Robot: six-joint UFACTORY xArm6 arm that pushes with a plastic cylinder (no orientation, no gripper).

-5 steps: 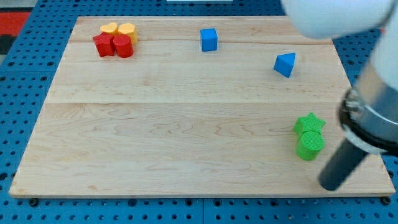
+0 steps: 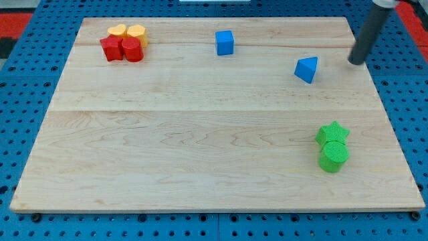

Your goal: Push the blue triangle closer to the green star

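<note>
The blue triangle [image 2: 306,69] lies at the board's upper right. The green star [image 2: 333,133] lies lower down near the right edge, touching a green cylinder [image 2: 333,157] just below it. My tip [image 2: 356,62] rests on the board near its right edge, to the right of the blue triangle and slightly above it, with a gap between them. The rod rises from it toward the view's top right corner.
A blue cube [image 2: 225,42] sits at the top centre. A cluster at the top left holds a red star [image 2: 110,48], a red cylinder [image 2: 132,50], a yellow heart [image 2: 118,31] and a yellow hexagon [image 2: 137,33]. The wooden board [image 2: 200,134] lies on a blue pegboard.
My tip has moved from the lower right, beside the green cylinder, up to the board's upper right next to the blue triangle. The blocks have not moved.
</note>
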